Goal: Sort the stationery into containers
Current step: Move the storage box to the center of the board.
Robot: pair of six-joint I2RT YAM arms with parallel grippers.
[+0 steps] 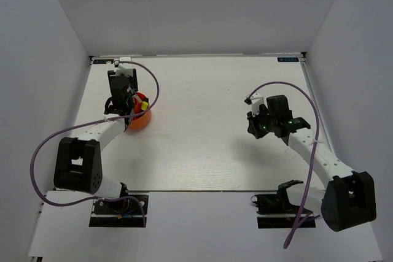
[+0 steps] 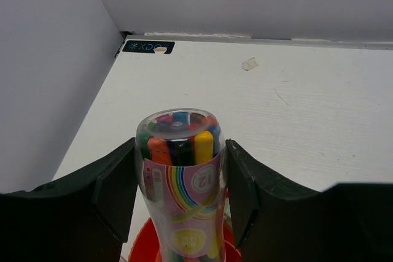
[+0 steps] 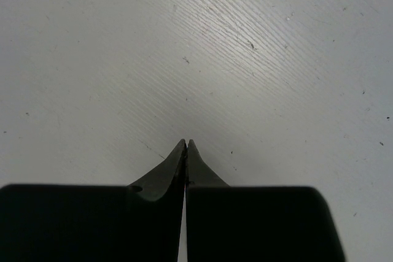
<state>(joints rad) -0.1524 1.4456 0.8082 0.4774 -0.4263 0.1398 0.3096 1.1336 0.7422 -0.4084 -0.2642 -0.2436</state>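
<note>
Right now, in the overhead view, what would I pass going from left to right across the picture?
left arm's shoulder → red-orange pot → right gripper → right arm's shoulder

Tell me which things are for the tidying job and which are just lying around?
For the job: clear plastic tube of coloured pens with a pink rainbow label, gripped by the left gripper; round red-orange plastic pot beneath it.
Just lying about: small pale scrap on the white table; black label sticker in the table's far corner. The right gripper is shut on nothing.
</note>
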